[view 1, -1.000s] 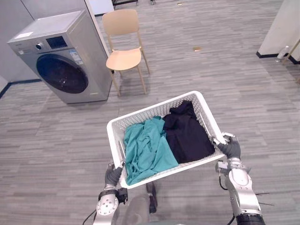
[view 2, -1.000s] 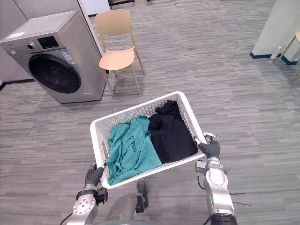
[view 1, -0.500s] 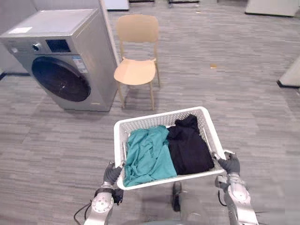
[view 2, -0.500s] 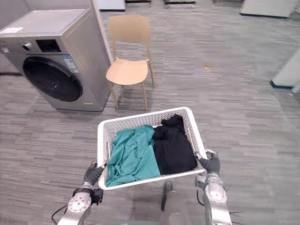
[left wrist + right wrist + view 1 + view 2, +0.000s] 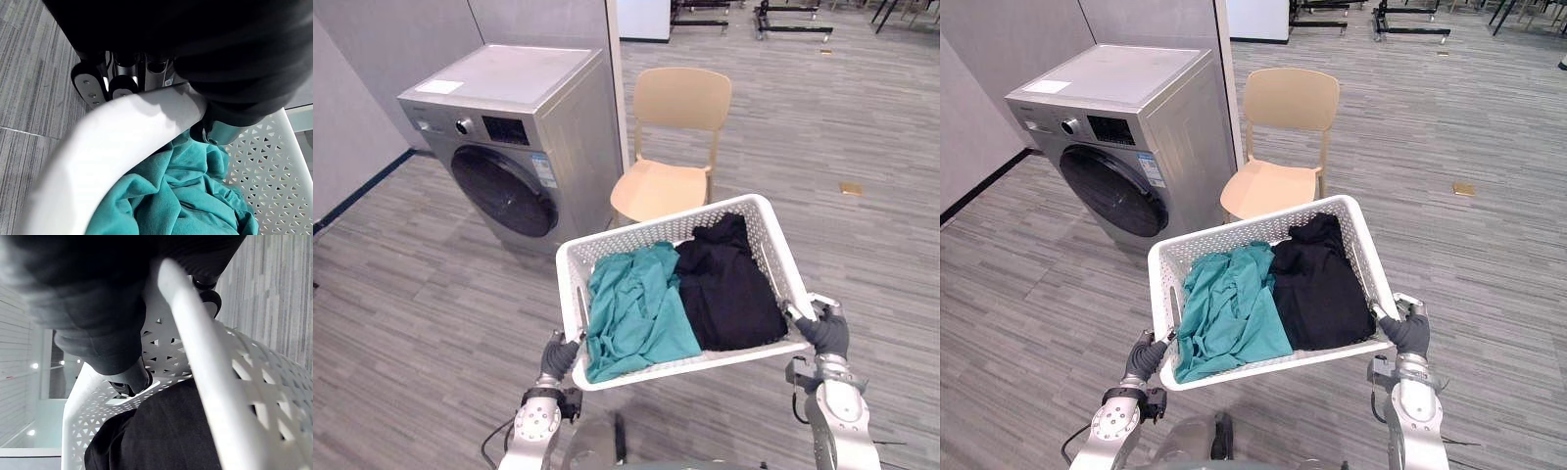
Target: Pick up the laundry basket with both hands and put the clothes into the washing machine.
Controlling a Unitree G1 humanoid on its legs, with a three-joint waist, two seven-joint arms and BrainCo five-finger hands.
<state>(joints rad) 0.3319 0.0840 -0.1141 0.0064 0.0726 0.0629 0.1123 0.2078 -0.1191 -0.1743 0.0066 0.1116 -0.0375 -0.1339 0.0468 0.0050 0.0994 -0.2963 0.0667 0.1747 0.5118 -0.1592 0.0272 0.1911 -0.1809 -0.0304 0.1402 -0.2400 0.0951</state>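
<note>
Grey plank floor [image 5: 411,294] carries the washing machine [image 5: 509,147], door shut, at 11 o'clock from the laundry basket [image 5: 646,230], held aloft with clothes [image 5: 636,313] inside, long axis 9 to 3. Left hand [image 5: 556,357], nearer the machine, curls round the 9 o'clock rim; right hand [image 5: 827,333] grips the 3 o'clock rim. Machine's stickers are unreadable.

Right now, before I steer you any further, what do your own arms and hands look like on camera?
Both arms are silver-grey metal. The left arm shows a round, disc-like joint housing near the wrist, and the right arm has a smooth, tapered forearm shell. The left hand and the right hand each have a dark ribbed cover over the back of the hand and the wrist.
</note>
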